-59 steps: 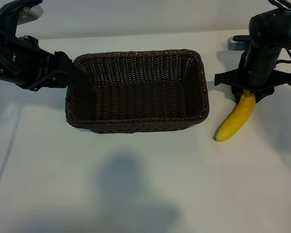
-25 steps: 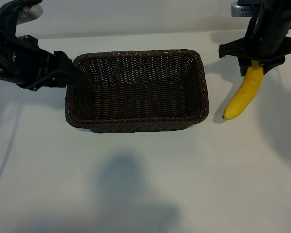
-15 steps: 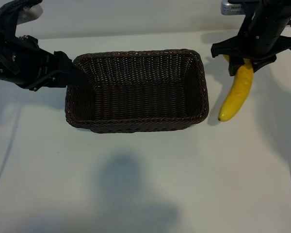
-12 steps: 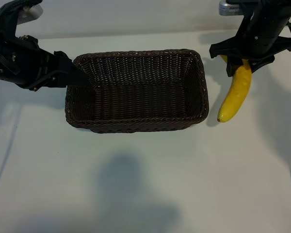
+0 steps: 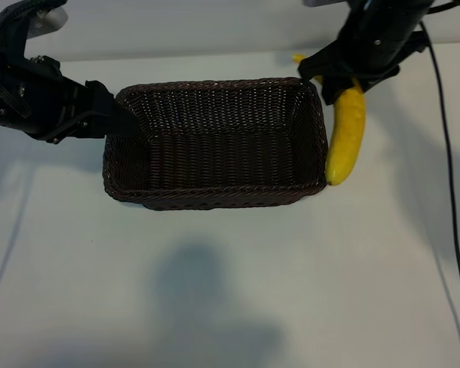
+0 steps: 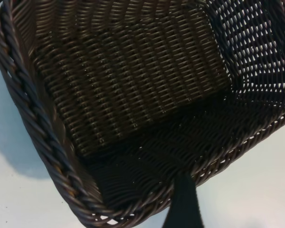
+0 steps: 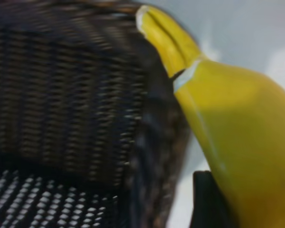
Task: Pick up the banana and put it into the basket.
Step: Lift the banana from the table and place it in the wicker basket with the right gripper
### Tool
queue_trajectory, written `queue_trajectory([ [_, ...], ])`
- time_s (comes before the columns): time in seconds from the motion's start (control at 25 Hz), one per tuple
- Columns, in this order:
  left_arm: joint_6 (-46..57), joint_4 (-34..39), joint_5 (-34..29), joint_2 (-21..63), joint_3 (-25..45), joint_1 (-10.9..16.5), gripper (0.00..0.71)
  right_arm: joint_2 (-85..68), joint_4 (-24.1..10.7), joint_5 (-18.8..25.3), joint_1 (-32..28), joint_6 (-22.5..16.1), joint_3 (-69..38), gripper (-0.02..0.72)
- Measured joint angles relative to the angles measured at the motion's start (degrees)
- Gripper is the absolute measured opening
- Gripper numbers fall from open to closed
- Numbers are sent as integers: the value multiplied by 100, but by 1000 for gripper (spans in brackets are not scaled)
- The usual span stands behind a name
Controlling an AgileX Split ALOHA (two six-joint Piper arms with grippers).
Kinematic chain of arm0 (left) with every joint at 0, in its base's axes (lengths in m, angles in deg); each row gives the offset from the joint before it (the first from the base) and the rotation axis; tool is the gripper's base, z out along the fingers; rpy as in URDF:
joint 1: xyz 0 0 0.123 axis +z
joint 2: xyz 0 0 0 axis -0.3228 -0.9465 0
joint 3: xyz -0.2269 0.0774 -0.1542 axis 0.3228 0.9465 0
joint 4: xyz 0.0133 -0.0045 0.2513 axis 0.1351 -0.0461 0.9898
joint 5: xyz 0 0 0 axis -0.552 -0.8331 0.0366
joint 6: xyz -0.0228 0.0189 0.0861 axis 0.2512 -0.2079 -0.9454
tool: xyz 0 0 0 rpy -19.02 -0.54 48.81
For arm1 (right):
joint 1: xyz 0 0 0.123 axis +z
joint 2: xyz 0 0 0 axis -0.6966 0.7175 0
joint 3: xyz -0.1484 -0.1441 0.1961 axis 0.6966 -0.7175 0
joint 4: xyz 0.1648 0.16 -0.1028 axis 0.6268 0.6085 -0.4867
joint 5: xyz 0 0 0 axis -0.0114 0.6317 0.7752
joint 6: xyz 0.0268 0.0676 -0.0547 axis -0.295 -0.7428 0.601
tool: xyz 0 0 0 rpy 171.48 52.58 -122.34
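Note:
The banana (image 5: 346, 138) is bright yellow and hangs off the table, with my right gripper (image 5: 351, 83) shut on its upper end. In the exterior view its lower tip overlaps the right rim of the dark brown wicker basket (image 5: 215, 201). The right wrist view shows the banana (image 7: 242, 133) just outside the basket's wall (image 7: 61, 95), with one black finger (image 7: 206, 199) against it. My left gripper (image 5: 123, 121) stays at the basket's left rim, open. In the left wrist view one finger (image 6: 183, 206) stands outside the basket wall (image 6: 47, 142); the other is hidden.
The basket sits on a white table (image 5: 215, 307). The right arm's black cable (image 5: 447, 199) runs down the table's right side. A soft shadow lies on the table in front of the basket.
My right gripper has lifted the banana from the table right of the basket and carried it left, up to the basket's right rim. The left arm and basket have not moved.

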Motion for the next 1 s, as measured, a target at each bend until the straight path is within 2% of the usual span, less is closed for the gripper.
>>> queue_trajectory([
  [0.16,11,0,0,0,0,0,586,0,161,57,177,431,24,432],
  [0.32,11,0,4,0,0,0,585,0,561,50,268,926,24,432],
  [0.52,11,0,4,0,0,0,585,0,883,6,346,1229,35,432],
  [0.76,11,0,4,0,0,0,585,0,1454,-42,470,1936,35,432],
  [1.0,11,0,4,0,0,0,585,0,1599,-255,726,2497,35,432],
])
